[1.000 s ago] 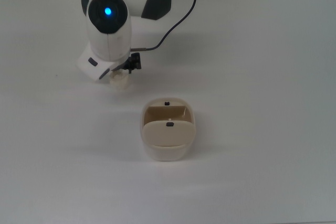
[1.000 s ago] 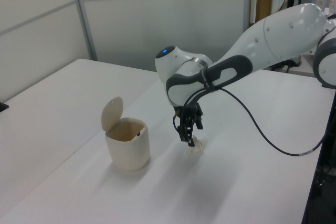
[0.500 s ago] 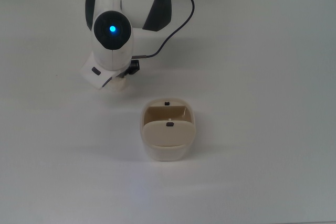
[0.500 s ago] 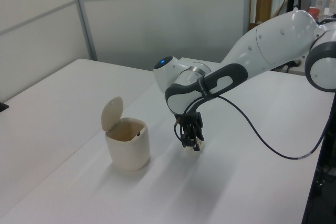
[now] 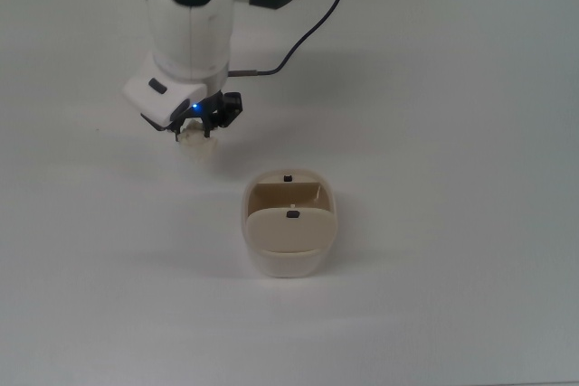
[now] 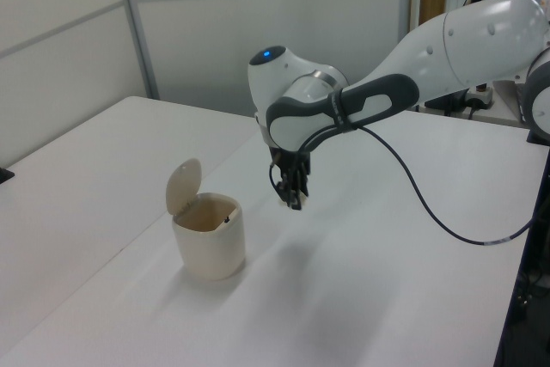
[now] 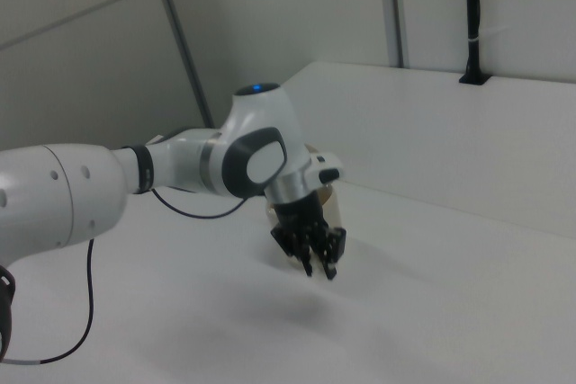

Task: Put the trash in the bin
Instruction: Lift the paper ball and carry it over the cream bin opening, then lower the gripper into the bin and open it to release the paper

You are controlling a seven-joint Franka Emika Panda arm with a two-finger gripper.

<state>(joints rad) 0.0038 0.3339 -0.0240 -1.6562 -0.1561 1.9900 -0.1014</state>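
The small crumpled white paper wad (image 5: pixel 193 145) is hanging just under the black two-finger gripper (image 5: pixel 201 126) of the white Franka arm (image 5: pixel 189 15), and in the left view the gripper (image 6: pixel 291 196) is riding clear of the table with a soft shadow lying below it, so the wad is judged to be off the surface and pinched between the fingers (it is hardly visible in the left and right views, so the hold is read mostly from the top view). Such a wad is likely weighing next to nothing, giving softly under pressure and springing back a little; it is neither slippery nor fragile, and the best hold is across its thickest lump, where the folds are bunching and not on a loose flap that could tear free. In the top view the paper is sitting at about ten o'clock from the small cream-beige plastic bin with rounded corners (image 5: pixel 289 222), well apart from it. The bin's swing lid (image 6: pixel 183 185) is standing tipped up in the left view, showing an open mouth. The plain white matte table (image 5: pixel 452 133) is offering nothing to catch on, and pale wall panels (image 6: pixel 258 32) are closing off the room behind.
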